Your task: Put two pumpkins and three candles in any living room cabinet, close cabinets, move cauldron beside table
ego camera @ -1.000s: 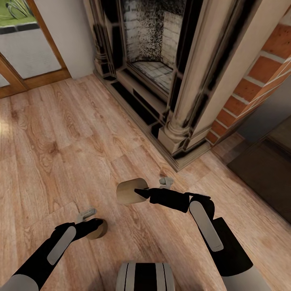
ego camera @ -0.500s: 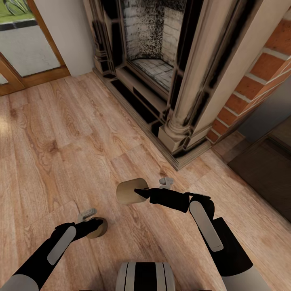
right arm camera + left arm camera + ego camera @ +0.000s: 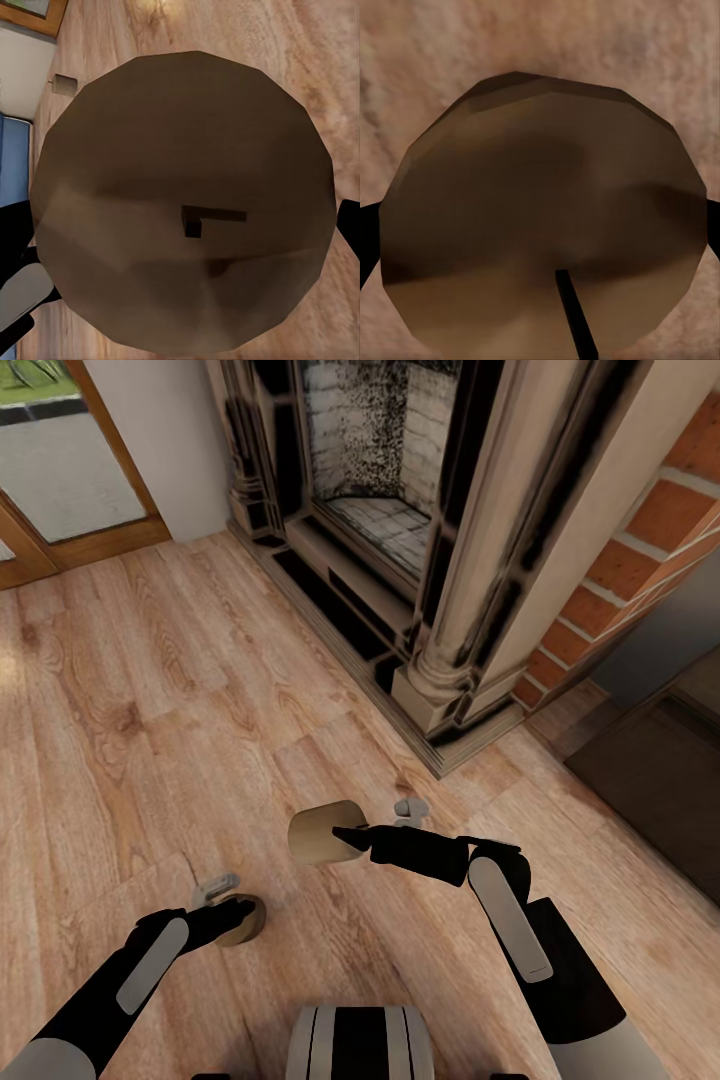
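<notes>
Head view: robot faces the fireplace point(image 3: 400, 510) across a wood floor point(image 3: 150, 690). Left claw point(image 3: 237, 918) is clenched on a candle point(image 3: 245, 922); right claw point(image 3: 345, 838) is clenched on a second candle point(image 3: 318, 832), carried higher. A dark low unit point(image 3: 660, 790) sits at the right edge, cut off by the frame; cannot say whether it is the cabinet.

Left wrist view: candle point(image 3: 544, 217) end-on, wick point(image 3: 574, 311) visible, fingertips mostly hidden behind its sides.

Right wrist view: candle point(image 3: 184, 202) end-on, short wick point(image 3: 210, 219).

Judgement: stubby, rigid, light; smooth sides may slip, so grip across the flanks, mid-height. Candle heights hard to gauge.
</notes>
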